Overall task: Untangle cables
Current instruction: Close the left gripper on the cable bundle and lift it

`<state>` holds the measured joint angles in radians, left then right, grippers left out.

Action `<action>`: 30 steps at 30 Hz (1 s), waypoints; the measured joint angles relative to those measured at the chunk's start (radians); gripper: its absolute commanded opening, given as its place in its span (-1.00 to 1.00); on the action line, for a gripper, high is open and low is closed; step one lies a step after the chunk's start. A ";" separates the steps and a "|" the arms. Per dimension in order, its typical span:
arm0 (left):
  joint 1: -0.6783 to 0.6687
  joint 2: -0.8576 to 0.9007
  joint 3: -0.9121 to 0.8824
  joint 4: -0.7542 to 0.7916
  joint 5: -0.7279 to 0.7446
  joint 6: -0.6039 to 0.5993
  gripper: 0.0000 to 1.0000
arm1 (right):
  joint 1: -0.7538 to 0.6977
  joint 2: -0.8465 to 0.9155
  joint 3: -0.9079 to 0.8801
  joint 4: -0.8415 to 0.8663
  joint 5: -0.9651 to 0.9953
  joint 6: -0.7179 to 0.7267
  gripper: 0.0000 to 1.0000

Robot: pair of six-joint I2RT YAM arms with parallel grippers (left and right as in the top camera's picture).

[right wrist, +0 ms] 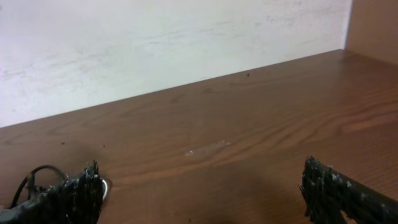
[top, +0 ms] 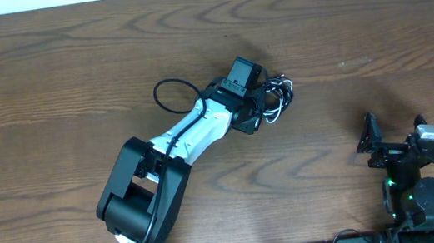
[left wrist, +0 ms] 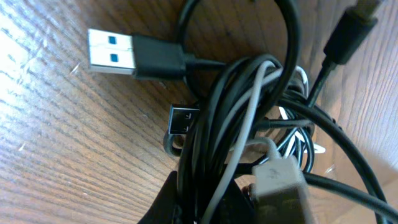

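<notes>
1. The brown wooden counter (top: 50, 68) carries the cables (left wrist: 249, 112) near its middle; a white wall (right wrist: 155, 43) backs it.
2. The right hand (top: 392, 132) stands well apart, fingers spread, grasping nothing.
3. The left hand (top: 267, 103) is clenched on the cables, hiding part of them from overhead.
4. The cables are a knot of black cords and one pale cord; a black USB plug (left wrist: 124, 55) with a blue insert juts out.

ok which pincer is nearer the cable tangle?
Left. The left pincer is down on the cable tangle at mid-table, closed on its strands. The right pincer sits open, well off to the tangle's right, touching nothing.
</notes>
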<state>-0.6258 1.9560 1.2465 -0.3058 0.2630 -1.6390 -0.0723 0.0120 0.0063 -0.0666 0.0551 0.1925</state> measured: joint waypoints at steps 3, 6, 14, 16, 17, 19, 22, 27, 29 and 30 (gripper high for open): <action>0.003 0.000 0.000 0.000 0.000 0.069 -0.85 | 0.000 0.000 0.000 0.000 0.000 0.000 0.99; 0.010 0.000 0.000 0.000 0.001 0.183 -0.85 | 0.000 0.000 0.000 0.000 0.000 0.000 0.99; 0.048 -0.071 0.000 -0.047 0.021 0.764 -0.85 | 0.000 0.000 0.000 0.000 0.000 0.000 0.98; 0.055 -0.134 0.000 -0.082 0.027 0.876 -0.85 | 0.000 0.000 0.000 0.000 0.000 0.000 0.98; 0.058 -0.170 0.000 -0.103 0.027 0.925 -0.85 | 0.000 0.000 0.000 0.000 0.000 0.000 0.98; 0.063 -0.260 0.000 -0.144 0.029 1.014 -0.85 | 0.000 0.000 0.000 0.000 0.000 0.000 0.98; 0.065 -0.367 0.000 -0.199 0.031 1.095 -0.85 | 0.000 0.000 0.000 0.000 0.000 0.000 0.98; 0.065 -0.486 0.000 -0.273 0.037 1.155 -0.85 | 0.000 0.000 0.000 0.000 0.000 0.000 0.99; 0.065 -0.516 0.000 -0.301 0.039 1.168 -0.85 | 0.000 0.000 0.000 0.000 0.000 0.000 0.98; 0.065 -0.526 0.000 -0.312 0.039 1.170 -0.85 | 0.000 0.000 0.000 0.000 0.000 0.000 0.98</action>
<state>-0.5610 1.4296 1.2461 -0.6178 0.3023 -0.4686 -0.0723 0.0120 0.0063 -0.0662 0.0555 0.1925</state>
